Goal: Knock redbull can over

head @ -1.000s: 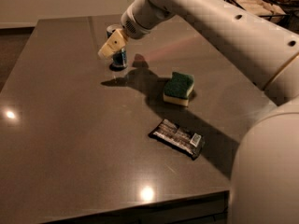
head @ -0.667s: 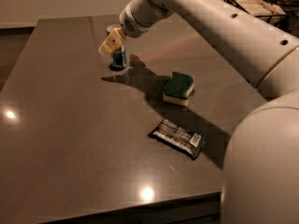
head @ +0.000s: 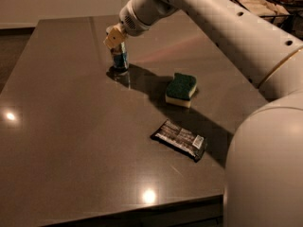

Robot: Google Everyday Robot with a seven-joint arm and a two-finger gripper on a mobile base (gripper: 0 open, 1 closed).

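Can (head: 120,60): upright on the dark worktop (head: 66,126), in its far half and left of centre in view. Blue and silver side visible; the top is hidden behind the tool.

Tool (head: 115,36): at the top of the can, its pale yellow tip at the can's upper end; contact cannot be confirmed. How far open it is, and whether it is closing on the can: cannot tell. The white arm (head: 213,18) runs from the tool up and to the right, then down the right side of the view.

Sponge (head: 181,89): green top, yellow underside, lying flat to the right of the can and nearer the camera, clearly apart from it. The arm's shadow runs between can and sponge.

Wrapper (head: 180,139): dark snack packet, flat, beyond the sponge from the can, nearer the front edge.

Room: bare worktop left of the can out to the left edge, and in front of the can down to the front edge. Behind the can, bare surface up to the far edge by the wall.
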